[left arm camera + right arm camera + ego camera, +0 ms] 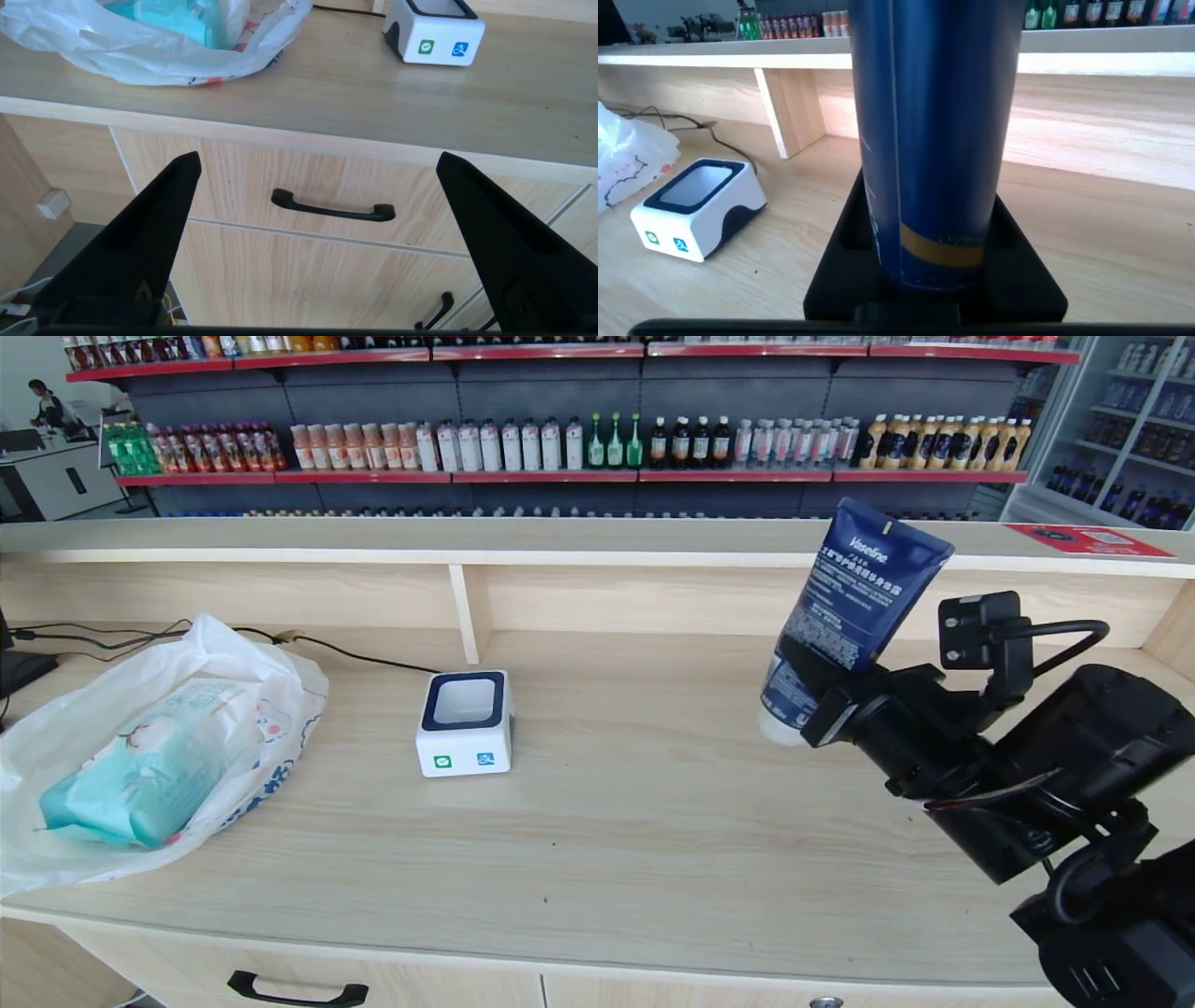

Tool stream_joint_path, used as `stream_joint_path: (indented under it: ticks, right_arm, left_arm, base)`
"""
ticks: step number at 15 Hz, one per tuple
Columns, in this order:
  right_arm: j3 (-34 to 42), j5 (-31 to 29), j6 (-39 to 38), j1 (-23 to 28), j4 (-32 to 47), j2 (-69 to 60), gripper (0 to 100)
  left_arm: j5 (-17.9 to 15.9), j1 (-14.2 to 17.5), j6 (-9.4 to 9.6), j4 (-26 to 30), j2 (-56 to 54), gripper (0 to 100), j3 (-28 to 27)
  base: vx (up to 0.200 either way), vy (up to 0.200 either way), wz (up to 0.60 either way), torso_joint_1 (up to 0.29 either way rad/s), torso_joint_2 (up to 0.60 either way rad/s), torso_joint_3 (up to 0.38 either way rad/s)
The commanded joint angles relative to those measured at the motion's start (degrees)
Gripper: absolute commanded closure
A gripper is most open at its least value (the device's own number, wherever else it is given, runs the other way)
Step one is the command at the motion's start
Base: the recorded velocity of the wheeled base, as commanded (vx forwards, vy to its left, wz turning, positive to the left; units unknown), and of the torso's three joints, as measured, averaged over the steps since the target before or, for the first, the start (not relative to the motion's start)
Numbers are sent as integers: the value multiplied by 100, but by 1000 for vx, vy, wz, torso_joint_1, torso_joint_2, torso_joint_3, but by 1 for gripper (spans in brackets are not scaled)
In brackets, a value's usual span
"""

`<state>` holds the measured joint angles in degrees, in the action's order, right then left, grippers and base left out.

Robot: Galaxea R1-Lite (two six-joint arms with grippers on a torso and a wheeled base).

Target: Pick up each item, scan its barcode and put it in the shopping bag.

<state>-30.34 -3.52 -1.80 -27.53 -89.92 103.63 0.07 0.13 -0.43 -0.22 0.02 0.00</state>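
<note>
A dark blue tube with a white cap is held tilted above the right of the counter, cap down, and my right gripper is shut on its lower part. Up close, the blue tube sits between the black fingers. The white barcode scanner with a dark blue rim sits mid-counter, left of the tube. A white plastic shopping bag lies at the left with a teal tissue pack inside. My left gripper hangs open below the counter, facing a drawer.
A black cable runs along the counter behind the bag toward the scanner. A wooden divider and a raised back ledge bound the counter's rear. Drawers with black handles front the counter. Shelves of bottles stand behind.
</note>
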Motion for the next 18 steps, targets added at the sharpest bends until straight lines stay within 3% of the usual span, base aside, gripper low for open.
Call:
stream_joint_path:
  ticks: [1,8,10,18]
  right_arm:
    - [116,1,-198,-42,-8,-309,100]
    - [318,1,-2245,-948,-8,-1214,100]
    - [652,1,-3133,-1510,-8,-1644,100]
    - [1118,62,-4583,-2582,-8,-2330,100]
  left_arm:
    - [1,4,-1,-4,-2,0,0]
    - [1,4,-1,-4,-2,0,0]
    - [1,4,-1,-4,-2,0,0]
    - [1,4,-1,-4,-2,0,0]
  base:
    - [0,0,0,0,0,0]
    - [0,0,0,0,0,0]
    - [0,0,0,0,0,0]
    - [0,0,0,0,0,0]
